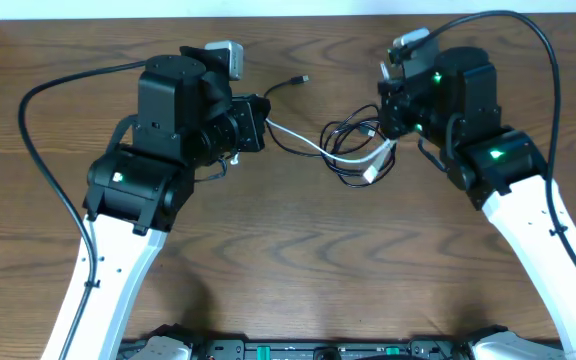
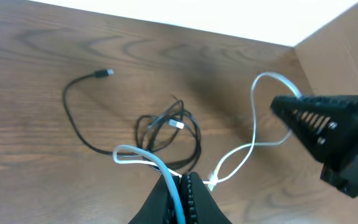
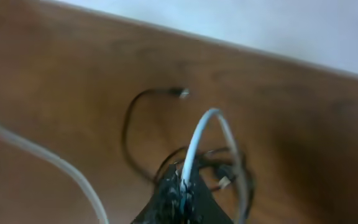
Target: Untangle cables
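white cable (image 1: 303,145) spanning left tool (image 2: 179,186), right tool (image 3: 182,186)

Soft, even light falls from above onto the bench (image 1: 298,260), with no hard glare, only a mild sheen along the wood grain. Shadows on it are faint and diffuse. Small green lamps (image 1: 495,154) glow on the right arm (image 1: 528,210), bright against its black casing. The overhead view is crisp throughout.

From the left wrist, the wall (image 2: 229,15) at the top is blown out to plain white. A dull shadow darkens the wood just below it, and the left pincer (image 2: 179,186) reads as a near-black shape up close.

The right wrist view is hazy and dimmer. The white cable (image 3: 194,140) and black cable (image 3: 129,124) smear, and the right pincer (image 3: 182,190) is soft and out of focus.
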Controlling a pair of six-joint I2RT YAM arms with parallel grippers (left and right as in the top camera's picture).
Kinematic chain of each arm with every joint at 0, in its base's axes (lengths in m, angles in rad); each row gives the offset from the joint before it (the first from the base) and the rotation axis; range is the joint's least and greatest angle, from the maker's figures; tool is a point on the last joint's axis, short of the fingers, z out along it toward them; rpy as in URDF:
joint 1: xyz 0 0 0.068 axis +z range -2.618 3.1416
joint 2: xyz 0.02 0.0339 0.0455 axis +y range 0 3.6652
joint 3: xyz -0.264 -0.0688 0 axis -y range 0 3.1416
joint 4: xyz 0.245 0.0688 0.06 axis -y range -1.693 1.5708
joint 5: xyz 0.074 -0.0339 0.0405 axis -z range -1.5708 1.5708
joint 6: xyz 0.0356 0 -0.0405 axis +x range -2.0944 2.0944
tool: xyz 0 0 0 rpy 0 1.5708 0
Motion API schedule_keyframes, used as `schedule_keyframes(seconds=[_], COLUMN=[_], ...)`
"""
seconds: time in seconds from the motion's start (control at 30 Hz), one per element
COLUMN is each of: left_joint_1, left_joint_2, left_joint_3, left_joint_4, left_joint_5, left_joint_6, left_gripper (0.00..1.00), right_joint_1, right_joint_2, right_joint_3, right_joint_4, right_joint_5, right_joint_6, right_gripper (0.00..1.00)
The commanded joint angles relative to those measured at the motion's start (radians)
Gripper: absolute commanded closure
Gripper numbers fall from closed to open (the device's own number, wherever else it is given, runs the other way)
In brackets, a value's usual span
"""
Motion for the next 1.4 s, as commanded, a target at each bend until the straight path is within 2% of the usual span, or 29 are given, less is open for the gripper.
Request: schedule_keyframes(seconds=[0.0, 0.1, 0.27, 0.4, 0.5, 0.73, 0.93, 1.07, 1.23, 1.37], left_joint_1=[0.004, 0.004, 0.005, 0.005, 0.007, 0.031, 0.034, 0.034, 0.034, 0.034], left_joint_2=[0.034, 0.08, 0.167, 0.215, 0.219, 0.218, 0.218, 0.218, 0.218, 0.218], left_joint_3=[0.011, 0.011, 0.011, 0.011, 0.011, 0.011, 0.011, 0.011, 0.011, 0.011], left_joint_4=[0.011, 0.042, 0.144, 0.268, 0.316, 0.354, 0.398, 0.488, 0.556, 0.558], left_joint_5=[0.149, 0.324, 0.566, 0.713, 0.729, 0.732, 0.773, 0.821, 0.834, 0.834], left_joint_6=[0.022, 0.021, -0.048, -0.147, -0.208, -0.332, -0.374, -0.443, -0.497, -0.501], left_gripper=[0.93, 0.93, 0.93, 0.93, 0.93, 0.93, 0.92, 0.93, 0.93, 0.92], right_joint_1=[-0.037, -0.068, -0.088, -0.088, -0.095, -0.133, -0.134, -0.133, -0.13, -0.119], right_joint_2=[-0.023, -0.023, -0.006, 0.04, 0.084, 0.182, 0.229, 0.261, 0.336, 0.399], right_joint_3=[0.003, 0.003, -0.003, -0.003, -0.003, -0.003, -0.003, -0.003, -0.003, -0.003], right_joint_4=[-0.051, -0.077, -0.093, -0.092, -0.076, 0.066, 0.169, 0.196, 0.227, 0.25], right_joint_5=[-0.266, -0.431, -0.542, -0.635, -0.684, -0.944, -0.959, -0.898, -0.874, -0.875], right_joint_6=[-0.043, -0.113, -0.164, -0.225, -0.233, -0.233, -0.21, -0.21, -0.211, -0.21], right_gripper=[0.99, 0.99, 0.99, 0.9, 0.83, 0.71, 0.51, 0.44, 0.44, 0.56])
